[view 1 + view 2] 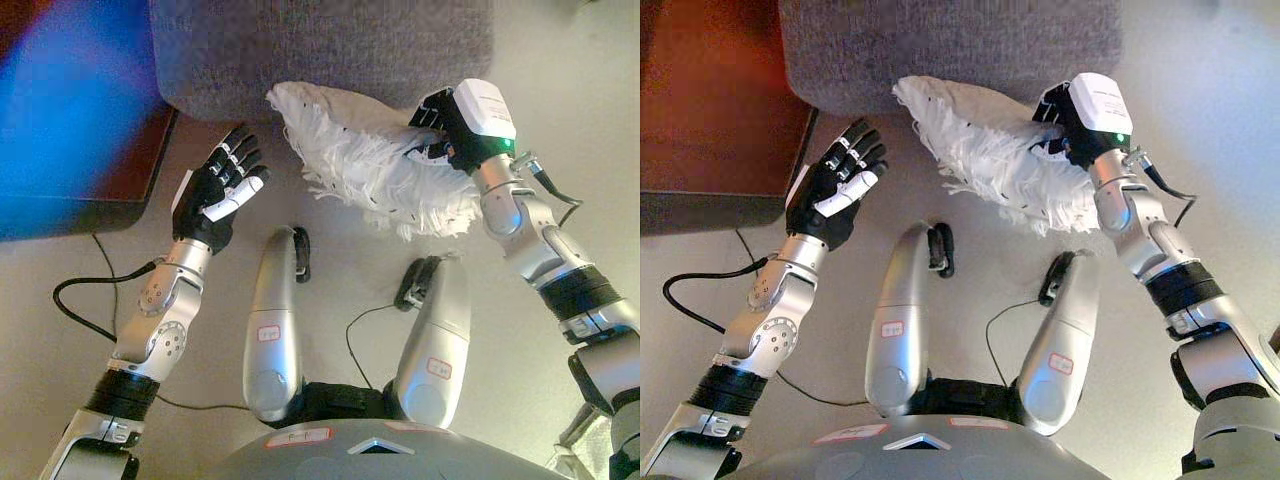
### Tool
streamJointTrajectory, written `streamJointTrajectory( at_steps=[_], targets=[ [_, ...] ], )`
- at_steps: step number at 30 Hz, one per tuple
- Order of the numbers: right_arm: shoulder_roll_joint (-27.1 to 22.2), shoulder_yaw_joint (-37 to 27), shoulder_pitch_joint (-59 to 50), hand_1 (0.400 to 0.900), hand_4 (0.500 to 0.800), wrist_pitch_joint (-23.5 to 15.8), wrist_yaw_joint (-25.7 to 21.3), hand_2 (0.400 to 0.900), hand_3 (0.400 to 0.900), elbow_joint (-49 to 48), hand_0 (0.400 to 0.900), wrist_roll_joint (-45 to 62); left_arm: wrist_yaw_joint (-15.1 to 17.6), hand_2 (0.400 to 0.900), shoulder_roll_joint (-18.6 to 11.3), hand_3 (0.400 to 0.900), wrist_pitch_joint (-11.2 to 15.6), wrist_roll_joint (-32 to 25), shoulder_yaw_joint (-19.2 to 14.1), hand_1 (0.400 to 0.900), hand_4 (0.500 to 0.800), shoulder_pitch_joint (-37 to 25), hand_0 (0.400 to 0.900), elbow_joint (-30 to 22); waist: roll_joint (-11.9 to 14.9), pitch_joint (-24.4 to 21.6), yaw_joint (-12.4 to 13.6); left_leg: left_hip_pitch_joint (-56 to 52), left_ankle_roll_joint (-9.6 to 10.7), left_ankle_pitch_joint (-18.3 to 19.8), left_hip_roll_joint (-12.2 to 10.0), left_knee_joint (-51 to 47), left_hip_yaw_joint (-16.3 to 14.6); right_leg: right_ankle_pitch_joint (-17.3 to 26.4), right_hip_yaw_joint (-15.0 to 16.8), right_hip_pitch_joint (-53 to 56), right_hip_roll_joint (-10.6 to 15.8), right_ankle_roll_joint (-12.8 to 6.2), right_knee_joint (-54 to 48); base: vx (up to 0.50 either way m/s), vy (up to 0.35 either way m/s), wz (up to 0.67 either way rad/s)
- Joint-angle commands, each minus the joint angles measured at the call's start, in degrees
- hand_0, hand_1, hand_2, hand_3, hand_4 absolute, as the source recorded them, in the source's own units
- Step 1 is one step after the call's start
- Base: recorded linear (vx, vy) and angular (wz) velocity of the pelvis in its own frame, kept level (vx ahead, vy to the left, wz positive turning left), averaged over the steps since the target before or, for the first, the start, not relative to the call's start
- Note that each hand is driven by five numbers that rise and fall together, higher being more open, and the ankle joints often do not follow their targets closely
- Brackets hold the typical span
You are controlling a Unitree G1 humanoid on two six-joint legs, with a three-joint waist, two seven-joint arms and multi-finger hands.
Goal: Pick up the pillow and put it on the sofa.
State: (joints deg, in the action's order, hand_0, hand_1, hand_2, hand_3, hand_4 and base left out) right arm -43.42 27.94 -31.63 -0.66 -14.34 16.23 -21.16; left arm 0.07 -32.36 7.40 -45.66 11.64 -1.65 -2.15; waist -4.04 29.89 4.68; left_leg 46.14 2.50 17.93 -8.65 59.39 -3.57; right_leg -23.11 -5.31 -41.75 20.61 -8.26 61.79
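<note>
Left eye view: my right hand (440, 125) sits at 2 o'clock, fingers curled into the R edge of the pillow (375, 160), clamped on it. Pillow is white and feathery, held up off the floor, its top-left corner against the front edge of the grey sofa (320, 50) at 12 o'clock. My left hand (222, 185) at 10 o'clock, fingers spread apart, palm toward the pillow, holding nothing, near it but not touching. Dark red-brown table (140, 165) at 10 o'clock beside the sofa.

Right eye view: same layout. R hand (1060, 125) gripping the pillow (990, 150) at 1 o'clock; L hand (838, 185) open at 10 o'clock, sofa (950, 45) across the top.
</note>
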Motion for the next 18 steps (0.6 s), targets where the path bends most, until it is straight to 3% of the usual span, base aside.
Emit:
streamJointTrajectory(
  at_steps=[1, 4, 11, 15, 18],
  targets=[
    [-3.27, -9.88, -5.63, 0.400, 0.500, -6.44, -4.34, 0.400, 0.400, -13.05, 0.400, 0.23, -1.35, 0.900, 0.88, 0.900, 2.78, 2.75, -2.72, 0.900, 0.800, -1.07, 0.900, -2.73, 2.01, -3.97, -1.08, -11.38, -0.92, -4.37, -2.72, -5.49, 3.05, 16.90, -0.85, 3.41, -1.20, 3.17, -16.77, 0.12, -0.020, -0.05],
    [-4.26, -11.79, -2.42, 0.400, 0.500, -7.32, -3.41, 0.400, 0.400, -16.28, 0.400, 1.14, -1.43, 0.900, 1.20, 0.900, 1.75, 3.33, -2.40, 0.900, 0.800, -0.54, 0.900, -2.28, 3.06, -5.92, -1.74, -16.26, -0.73, -5.25, -2.87, -10.42, 2.30, 18.70, -1.34, 8.13, -1.38, 2.40, -22.16, 0.13, -0.043, -0.03],
    [-5.87, -17.14, 4.61, 0.400, 0.500, -9.14, 2.02, 0.400, 0.400, -24.16, 0.400, 4.39, -1.29, 0.900, 2.69, 0.900, -3.95, 0.66, -3.95, 0.900, 0.800, 2.99, 0.900, -0.88, 5.67, -11.20, -2.35, -29.51, 0.40, -7.80, -2.03, -25.26, 0.00, 24.80, -4.37, 22.62, -2.24, 0.63, -40.12, 0.16, -0.044, -0.05],
    [-7.51, -19.64, 7.71, 0.400, 0.500, -10.49, 6.81, 0.400, 0.400, -26.84, 0.400, 6.30, 3.97, 0.900, 4.21, 0.900, -5.07, 0.97, -6.75, 0.900, 0.800, 6.42, 0.900, 0.01, 7.15, -15.76, -1.38, -37.56, 1.07, -9.68, -1.15, -34.80, -1.36, 27.75, -6.71, 31.83, -3.11, -0.81, -50.46, 0.19, -0.012, -0.02],
    [-10.15, -19.94, 6.88, 0.400, 0.500, -10.63, 9.16, 0.400, 0.400, -26.68, 0.400, 8.17, 3.66, 0.900, 4.66, 0.900, -5.00, 1.29, -8.87, 0.900, 0.800, 8.91, 0.900, 1.04, 8.28, -18.52, -0.19, -41.19, 1.22, -11.55, -0.48, -40.23, -2.03, 29.85, -8.56, 35.97, -3.05, -1.31, -55.68, 0.13, 0.014, 0.08]
  ],
)
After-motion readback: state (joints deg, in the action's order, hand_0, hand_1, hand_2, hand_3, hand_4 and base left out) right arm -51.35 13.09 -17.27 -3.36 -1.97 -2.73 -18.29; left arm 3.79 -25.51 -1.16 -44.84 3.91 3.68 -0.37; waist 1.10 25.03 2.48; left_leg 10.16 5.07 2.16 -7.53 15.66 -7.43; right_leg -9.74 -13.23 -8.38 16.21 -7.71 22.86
